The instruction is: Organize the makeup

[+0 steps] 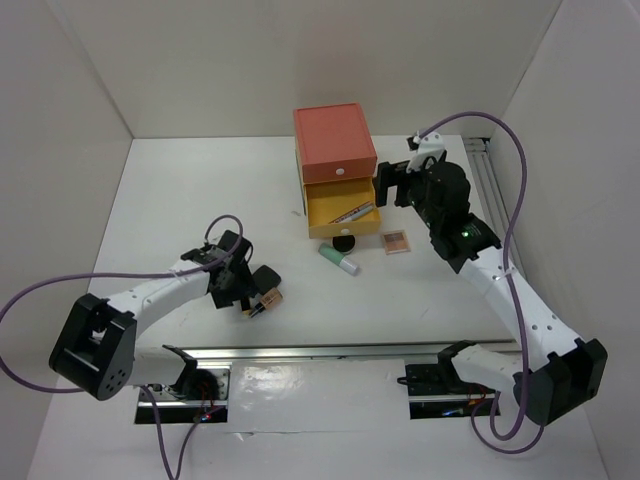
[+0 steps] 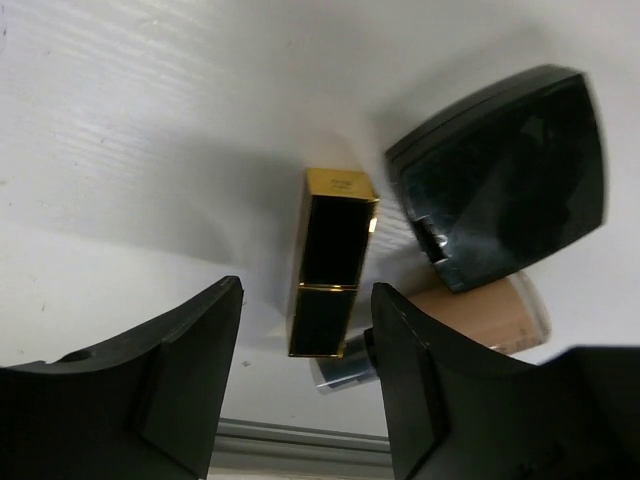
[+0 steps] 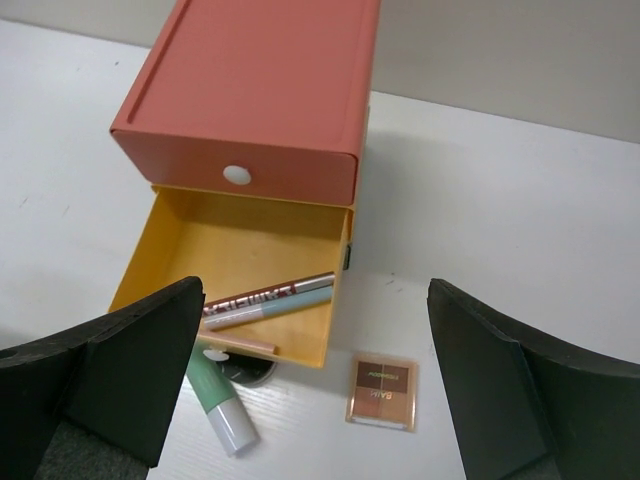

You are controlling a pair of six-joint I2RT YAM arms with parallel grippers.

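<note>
I am watching a bright, evenly lit booth — all white.
A white table [image 1: 190,200] is sitting between plain white walls [image 1: 300,60], soft shadows are falling across it, and a metal rail [image 1: 320,352] is running along its near edge.

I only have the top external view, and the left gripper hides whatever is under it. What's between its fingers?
Observer: A gold-black lipstick lies flat on the table between the fingers of the left gripper. The jaws stand apart and it is not gripped yet.
Operator: Anything crowding it?
Observer: A black square compact sits close on its right in the wrist view, overlapping a beige tube.
Operator: How many things are in the yellow drawer?
Observer: Three thin pencils lie along the front of the yellow drawer.
</note>
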